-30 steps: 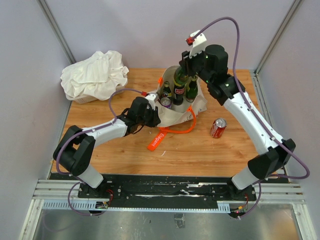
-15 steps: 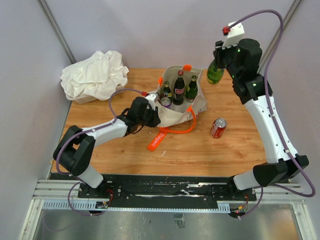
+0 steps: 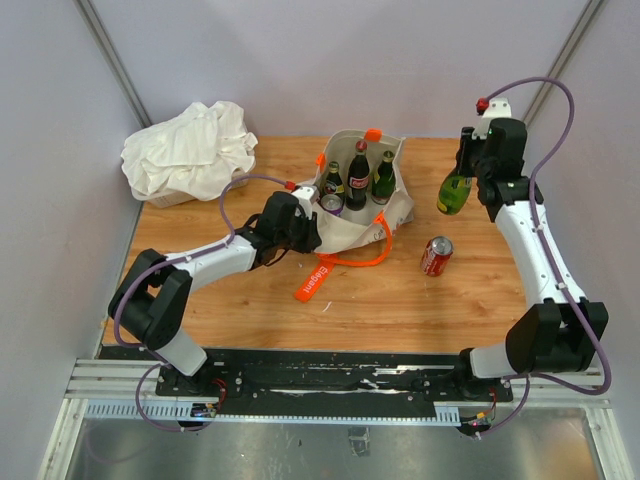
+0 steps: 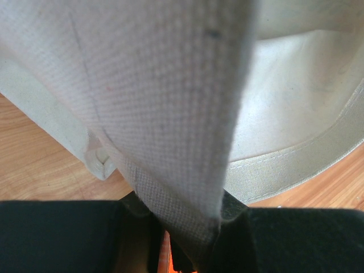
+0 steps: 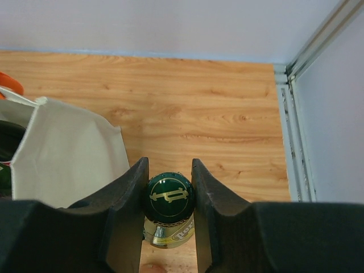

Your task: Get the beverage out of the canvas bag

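Left gripper point(image 3: 308, 228) is clamped on the woven beige rim of the canvas bag point(image 3: 398, 210), likely to steady the floppy tote and hold its mouth wide. Inside, several glass bottles point(image 3: 358, 180) stand upright. Farther right, the right gripper point(image 3: 464, 176) pinches a smooth green glass bottle point(image 3: 452, 197) by its capped neck. It hangs over the wooden table point(image 3: 230, 300), clear of the bag.

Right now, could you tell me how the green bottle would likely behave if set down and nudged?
The green bottle looks like glass, so probably fragile and heavy for its size. Tall and narrow, it would likely tip if nudged high. The right claw grips only its neck, so it may swing.
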{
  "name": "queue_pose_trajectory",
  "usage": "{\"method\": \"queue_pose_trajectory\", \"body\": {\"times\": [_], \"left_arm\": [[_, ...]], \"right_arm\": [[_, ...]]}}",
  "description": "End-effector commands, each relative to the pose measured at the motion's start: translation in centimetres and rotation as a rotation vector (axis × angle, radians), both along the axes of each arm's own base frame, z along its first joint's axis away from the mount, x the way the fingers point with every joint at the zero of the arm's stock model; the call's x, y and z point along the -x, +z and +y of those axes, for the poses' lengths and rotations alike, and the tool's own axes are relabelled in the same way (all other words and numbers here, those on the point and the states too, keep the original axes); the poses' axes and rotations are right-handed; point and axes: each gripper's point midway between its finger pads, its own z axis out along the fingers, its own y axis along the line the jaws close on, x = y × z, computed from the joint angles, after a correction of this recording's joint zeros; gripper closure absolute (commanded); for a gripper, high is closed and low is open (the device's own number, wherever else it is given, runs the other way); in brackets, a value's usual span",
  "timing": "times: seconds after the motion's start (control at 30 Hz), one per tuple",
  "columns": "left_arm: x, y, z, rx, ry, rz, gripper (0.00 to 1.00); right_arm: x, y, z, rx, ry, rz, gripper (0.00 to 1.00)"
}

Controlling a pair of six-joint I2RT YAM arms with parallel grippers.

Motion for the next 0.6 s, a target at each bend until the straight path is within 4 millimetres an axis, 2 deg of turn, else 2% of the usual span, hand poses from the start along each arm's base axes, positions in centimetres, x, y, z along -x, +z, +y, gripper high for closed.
{"method": "queue_pose_trajectory", "body": {"times": [0.0,0.17,0.57], "left_arm": [[0.8,-1.8,0.0,-0.059,-0.033,0.051,0.92],[0.8,-2.0,0.1,-0.064,-0.031,0.057,0.92],[1.2,-2.6,0.0,-0.061,-0.042,0.075,0.92]], "right_arm": [[-1.6,2.1,-0.7,-0.05,-0.018,-0.175,0.99],[-2.2,-1.5,-1.0,-0.047,-0.036,-0.172,0.99],[-2.1,-7.3,-1.3,-0.026,-0.04,-0.162,0.99]]}}
